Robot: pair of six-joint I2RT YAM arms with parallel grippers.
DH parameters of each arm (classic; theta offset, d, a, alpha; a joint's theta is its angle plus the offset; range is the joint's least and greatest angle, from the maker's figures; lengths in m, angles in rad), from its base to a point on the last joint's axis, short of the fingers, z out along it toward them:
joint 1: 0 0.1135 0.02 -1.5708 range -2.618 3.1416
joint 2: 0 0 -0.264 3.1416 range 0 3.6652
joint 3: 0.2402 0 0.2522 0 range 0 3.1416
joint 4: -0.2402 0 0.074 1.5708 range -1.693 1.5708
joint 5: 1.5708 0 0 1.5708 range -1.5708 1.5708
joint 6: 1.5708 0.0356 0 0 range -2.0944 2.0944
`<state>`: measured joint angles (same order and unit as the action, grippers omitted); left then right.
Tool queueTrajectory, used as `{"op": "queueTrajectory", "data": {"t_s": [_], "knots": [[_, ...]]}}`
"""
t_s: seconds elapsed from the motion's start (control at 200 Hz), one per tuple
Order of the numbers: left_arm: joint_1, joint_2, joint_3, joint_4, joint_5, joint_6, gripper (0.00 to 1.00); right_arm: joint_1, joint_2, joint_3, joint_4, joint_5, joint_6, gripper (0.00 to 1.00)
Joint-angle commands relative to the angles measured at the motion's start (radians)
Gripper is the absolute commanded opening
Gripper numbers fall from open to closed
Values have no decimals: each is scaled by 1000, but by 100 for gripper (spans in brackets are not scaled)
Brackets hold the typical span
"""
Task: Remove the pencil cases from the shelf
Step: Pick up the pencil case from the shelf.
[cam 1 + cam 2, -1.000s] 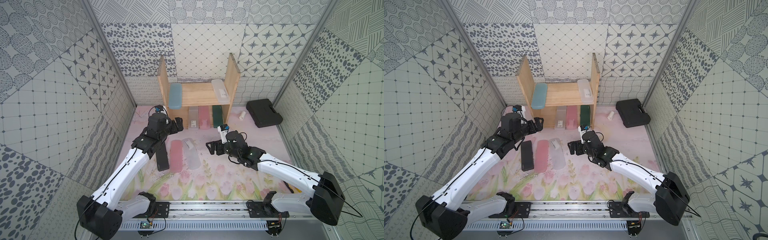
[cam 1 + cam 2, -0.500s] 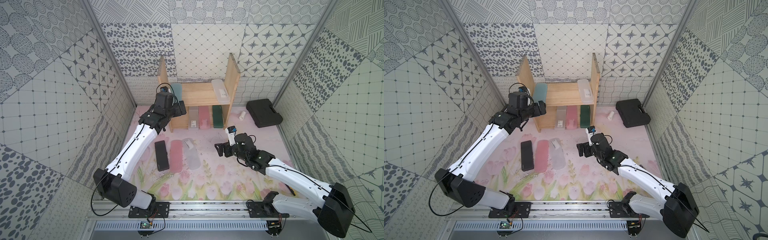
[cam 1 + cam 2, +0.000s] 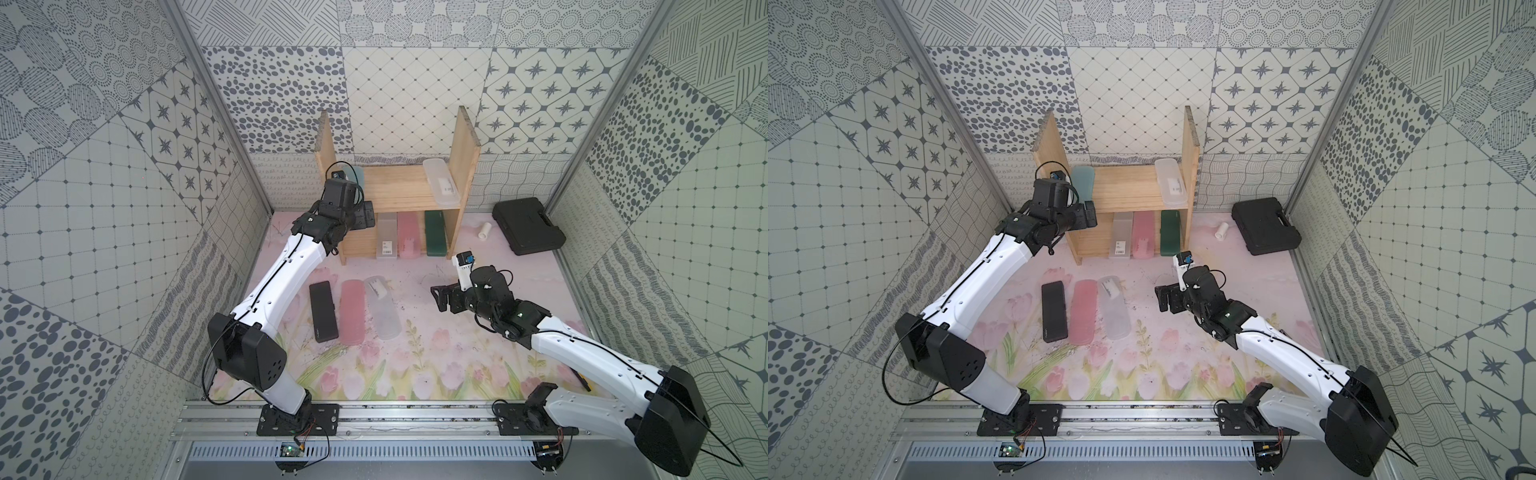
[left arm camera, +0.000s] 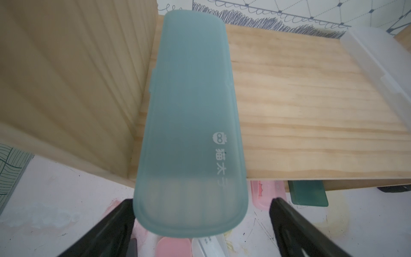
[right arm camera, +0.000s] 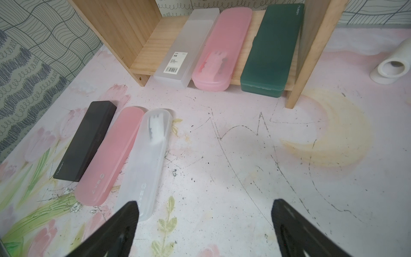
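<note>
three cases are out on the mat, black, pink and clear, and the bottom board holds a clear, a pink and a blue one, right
Not blue: the right wrist view shows the third case on the bottom board is the dark green case. The rest holds.

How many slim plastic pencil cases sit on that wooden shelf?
5. Upper pine board: translucent blue plastic case beside the left panel, frosted clear case at the right. Lower board: frosted clear barcoded case, pink case, dark green case. None looks hidden.

Lab robot cell, patterned wall panels (image 3: 415, 104)
</note>
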<state>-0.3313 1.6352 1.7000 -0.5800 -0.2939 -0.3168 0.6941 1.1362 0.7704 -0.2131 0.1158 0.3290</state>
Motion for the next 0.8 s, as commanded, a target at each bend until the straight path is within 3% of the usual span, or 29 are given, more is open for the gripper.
{"op": "queueTrajectory", "data": {"t_s": [0.0,0.275,0.795], "knots": [[1,18,24,14,14,42,99,-6,-12,-14,44,-2,-3,98],[-24,39,41,44,32,66,97,-14,-10,-16,50,-14,4,98],[-72,107,128,28,-139,126,98,-21,-10,-19,51,-28,10,98]]}}
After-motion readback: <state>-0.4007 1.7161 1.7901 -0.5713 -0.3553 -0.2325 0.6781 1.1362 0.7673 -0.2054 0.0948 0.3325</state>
